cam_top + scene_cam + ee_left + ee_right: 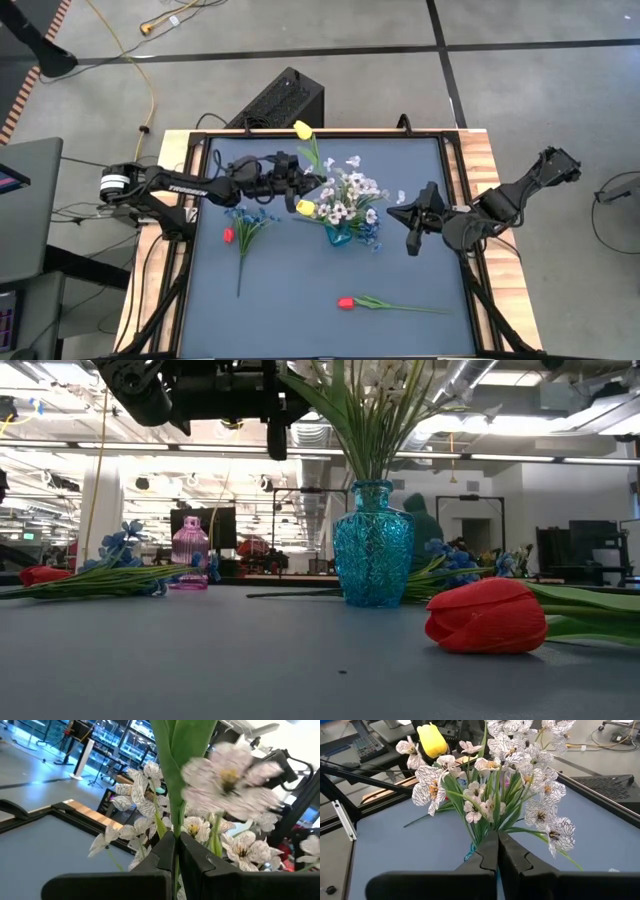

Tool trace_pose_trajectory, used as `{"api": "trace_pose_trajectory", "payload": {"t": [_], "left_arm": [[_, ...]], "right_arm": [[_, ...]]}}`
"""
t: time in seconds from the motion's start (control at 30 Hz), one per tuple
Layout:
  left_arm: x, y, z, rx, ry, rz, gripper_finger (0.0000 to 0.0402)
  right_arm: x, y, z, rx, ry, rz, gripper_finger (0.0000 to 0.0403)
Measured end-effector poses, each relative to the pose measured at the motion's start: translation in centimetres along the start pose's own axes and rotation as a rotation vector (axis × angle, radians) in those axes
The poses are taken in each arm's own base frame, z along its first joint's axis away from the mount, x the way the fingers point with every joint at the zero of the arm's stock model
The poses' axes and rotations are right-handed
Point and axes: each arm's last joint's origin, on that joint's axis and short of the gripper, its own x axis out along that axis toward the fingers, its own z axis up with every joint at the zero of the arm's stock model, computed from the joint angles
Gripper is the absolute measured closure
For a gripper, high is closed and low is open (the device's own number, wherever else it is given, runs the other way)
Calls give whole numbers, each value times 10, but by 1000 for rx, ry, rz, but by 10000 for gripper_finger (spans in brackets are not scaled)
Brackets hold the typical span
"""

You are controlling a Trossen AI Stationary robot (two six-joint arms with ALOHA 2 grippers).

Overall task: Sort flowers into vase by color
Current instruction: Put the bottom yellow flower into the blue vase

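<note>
Left gripper (pixel 176 851) clenched on yellow tulip (pixel 306 207) stem, beside blue vase (pixel 338 236) mid-table. Right gripper (pixel 413 246) pinched closed, holding nothing, near right edge. White sprigs (pixel 352 196) in vase. Red tulip (pixel 346 302) near front edge.

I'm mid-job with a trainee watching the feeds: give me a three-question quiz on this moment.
1. True or false: the left gripper is shut on a green stem.
2. What colour is the vase holding the white flowers? A pink, B blue, C clear.
3. Fill in: the red tulip nearest the table's front edge lies ____ the vase.

Key: 1 true. 2 B. 3 outside. The right gripper waits beside the vase.
</note>
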Motion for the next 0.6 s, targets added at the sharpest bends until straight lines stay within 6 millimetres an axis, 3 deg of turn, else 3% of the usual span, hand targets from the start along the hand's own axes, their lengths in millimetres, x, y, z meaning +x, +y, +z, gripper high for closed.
{"api": "trace_pose_trajectory", "payload": {"t": [0.6], "left_arm": [[2, -22, -16, 113, 31, 21, 401]], "right_arm": [[0, 0, 1, 3, -4, 3, 377]]}}
